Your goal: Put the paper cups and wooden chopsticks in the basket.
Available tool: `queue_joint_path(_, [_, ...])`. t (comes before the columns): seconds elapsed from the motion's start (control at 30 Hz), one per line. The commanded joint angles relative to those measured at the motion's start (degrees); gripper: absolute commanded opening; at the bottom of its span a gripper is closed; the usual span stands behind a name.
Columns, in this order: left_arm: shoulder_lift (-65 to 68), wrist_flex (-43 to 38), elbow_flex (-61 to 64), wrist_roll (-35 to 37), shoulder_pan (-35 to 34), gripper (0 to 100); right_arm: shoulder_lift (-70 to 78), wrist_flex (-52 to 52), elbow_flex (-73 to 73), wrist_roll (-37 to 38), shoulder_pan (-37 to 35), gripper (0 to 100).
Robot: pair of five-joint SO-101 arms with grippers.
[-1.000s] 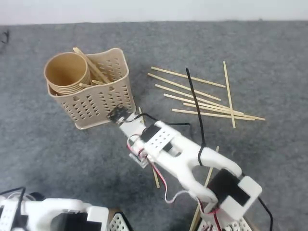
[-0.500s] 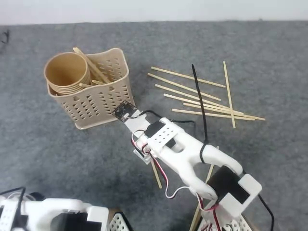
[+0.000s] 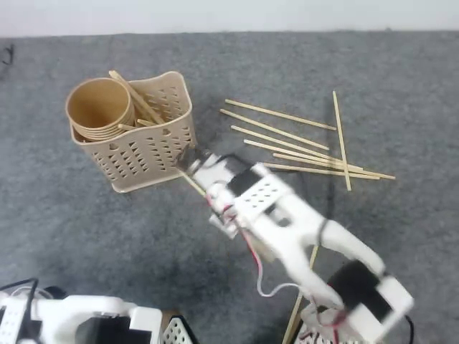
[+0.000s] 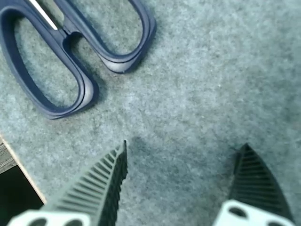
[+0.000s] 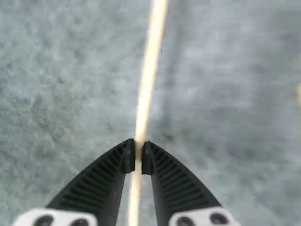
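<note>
1. The right tool is clamped on a wooden chopstick. Its jaws are pressed together partway along the stick, which runs on ahead above the grey table.
2. Seen from above, this tool sits just beside the basket, where stacked paper cups and a few sticks already stand.
3. The stick looks light, thin and stiff. It would likely pivot in a pinch near one end, so a firm hold close to the middle seems safest.
4. The loose chopsticks lie overlapping, well apart from the basket. Lifting one by a free stretch should avoid dragging its neighbours.
5. The left tool hangs with jaws apart and empty over the table, near a pair of scissors.
</note>
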Motion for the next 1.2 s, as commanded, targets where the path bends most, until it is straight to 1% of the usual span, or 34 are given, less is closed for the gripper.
queue_joint_path(0.0, [-1.32, -0.70, 0.04, -0.53, 0.79, 35, -10.86, 0.66, -3.34, -1.49, 5.67, 0.7])
queue_joint_path(0.13, [-1.32, -0.70, 0.04, -0.53, 0.79, 35, -18.86, 0.66, -3.60, -2.11, 8.40, 0.7])
queue_joint_path(0.4, [-1.32, -0.70, 0.04, -0.53, 0.79, 35, -34.59, 1.54, -4.92, -1.85, 8.31, 0.6])
queue_joint_path(0.53, [-1.32, -0.70, 0.04, -0.53, 0.79, 35, -37.23, 4.70, -1.76, 2.90, 8.40, 0.6])
queue_joint_path(0.63, [-1.32, -0.70, 0.04, -0.53, 0.79, 35, -34.51, 4.18, 4.40, 3.52, 9.01, 0.7])
queue_joint_path(0.73, [-1.32, -0.70, 0.04, -0.53, 0.79, 35, -28.18, 1.80, 8.70, 3.60, 7.96, 1.6])
queue_joint_path(0.87, [-1.32, -0.70, 0.04, -0.53, 0.79, 35, -19.21, -0.75, 7.74, 3.16, 5.49, 12.5])
queue_joint_path(0.9, [-1.32, -0.70, 0.04, -0.53, 0.79, 35, -17.10, -1.19, 6.95, 3.08, 4.53, 13.6])
queue_joint_path(1.03, [-1.32, -0.70, 0.04, -0.53, 0.79, 35, -10.59, -3.82, 4.48, 3.08, 0.13, 10.7])
queue_joint_path(1.1, [-1.32, -0.70, 0.04, -0.53, 0.79, 35, -7.43, -6.02, 4.40, 2.55, -0.75, 10.2])
queue_joint_path(1.17, [-1.32, -0.70, 0.04, -0.53, 0.79, 35, -3.65, -8.66, 4.40, -0.53, -0.57, 10.2])
